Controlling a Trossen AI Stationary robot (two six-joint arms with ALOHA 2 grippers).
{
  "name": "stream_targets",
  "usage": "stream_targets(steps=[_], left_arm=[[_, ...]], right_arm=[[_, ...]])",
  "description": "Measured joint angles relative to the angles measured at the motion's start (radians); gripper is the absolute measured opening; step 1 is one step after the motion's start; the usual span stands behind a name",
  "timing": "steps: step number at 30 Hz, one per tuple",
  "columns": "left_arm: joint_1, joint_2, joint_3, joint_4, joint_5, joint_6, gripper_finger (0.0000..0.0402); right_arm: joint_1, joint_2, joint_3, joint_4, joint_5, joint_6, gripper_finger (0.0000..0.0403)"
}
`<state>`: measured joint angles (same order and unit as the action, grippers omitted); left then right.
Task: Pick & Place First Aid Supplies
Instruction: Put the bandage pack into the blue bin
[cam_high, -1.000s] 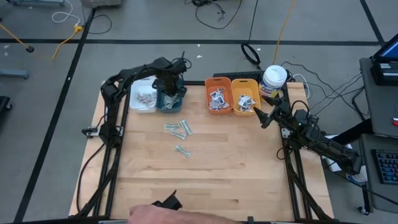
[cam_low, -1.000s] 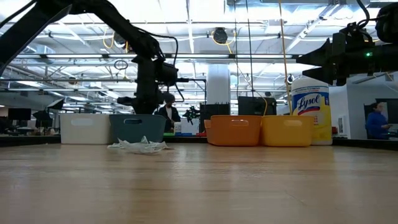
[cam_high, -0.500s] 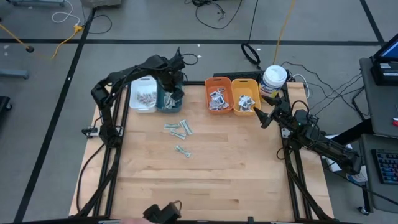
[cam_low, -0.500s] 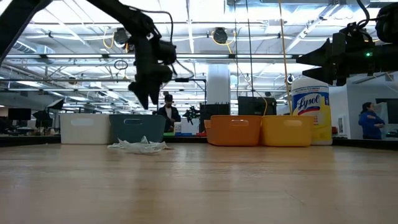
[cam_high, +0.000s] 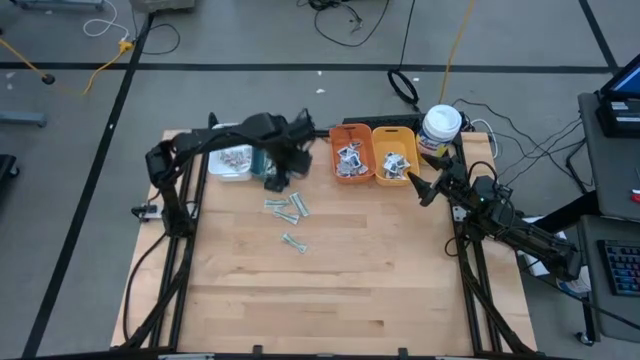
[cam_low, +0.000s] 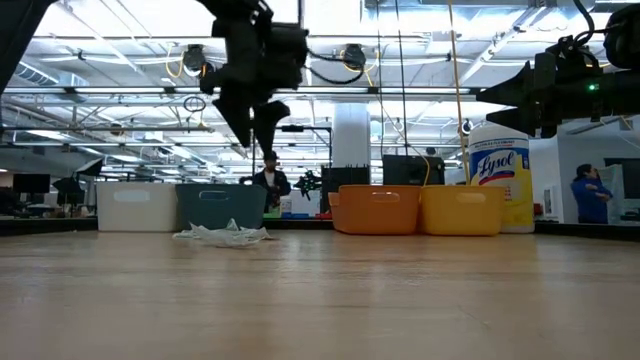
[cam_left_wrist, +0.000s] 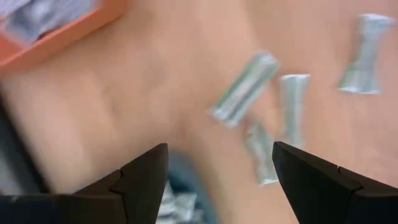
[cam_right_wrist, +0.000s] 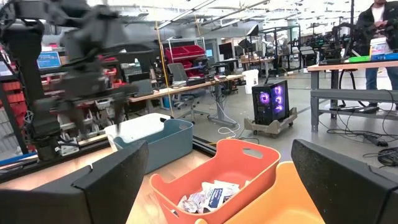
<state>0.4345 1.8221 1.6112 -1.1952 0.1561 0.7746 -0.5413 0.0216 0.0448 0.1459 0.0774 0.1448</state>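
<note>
Hovering above the desk just in front of the teal bin (cam_high: 262, 160), the left gripper (cam_high: 277, 180) has its fingers spread and nothing between them. Directly beneath it, in its wrist view, lie several narrow pale-green strips (cam_left_wrist: 245, 88) loose on the bare wood (the picture is smeared, so an exact count is uncertain). From above, these strips (cam_high: 287, 208) form a small cluster near the middle of the desk, with one more strip (cam_high: 292, 242) a little nearer the front edge. Along the back edge stand the white bin (cam_high: 229, 160), holding small packets with red print, then the teal bin, then the orange bin (cam_high: 350, 132) with white packets (cam_high: 350, 158) printed in blue, and a yellow bin (cam_high: 392, 132) with similar packets. The right gripper (cam_high: 421, 186) waits beside the yellow bin near the desk's right edge, fingers spread wide and empty. A white canister (cam_high: 441, 128) stands at the back right corner.
</note>
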Motion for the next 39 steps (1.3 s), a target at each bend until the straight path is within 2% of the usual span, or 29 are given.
stream_targets(steps=[8, 12, 22, 28, 35, 37, 39], left_arm=[[-0.231, 0.0, 0.0, -0.029, 0.0, 0.001, 0.0294], [-0.332, 0.0, -0.005, -0.023, 0.0, -0.046, 0.0294], [-0.507, 0.001, -0.23, 0.192, -0.081, -0.171, 0.0294], [-0.529, 0.016, -0.332, 0.341, -0.081, -0.252, 0.0294], [-0.498, 0.082, -0.379, 0.398, -0.079, -0.284, 0.0293], [-0.49, 0.099, -0.379, 0.404, -0.076, -0.284, 0.0285], [-0.484, 0.114, -0.377, 0.413, -0.06, -0.287, 0.0261]], right_arm=[[0.0, 0.0, 0.0, 0.0, 0.0, 0.0, 0.0392], [0.0, 0.0, 0.0, 0.0, 0.0, 0.0, 0.0392], [0.0, 0.0, 0.0, 0.0, 0.0, 0.0, 0.0392], [0.0, 0.0, 0.0, 0.0, 0.0, 0.0, 0.0392], [0.0, 0.0, 0.0, 0.0, 0.0, 0.0, 0.0392], [0.0, 0.0, 0.0, 0.0, 0.0, 0.0, 0.0392], [0.0, 0.0, 0.0, 0.0, 0.0, 0.0, 0.0392]])
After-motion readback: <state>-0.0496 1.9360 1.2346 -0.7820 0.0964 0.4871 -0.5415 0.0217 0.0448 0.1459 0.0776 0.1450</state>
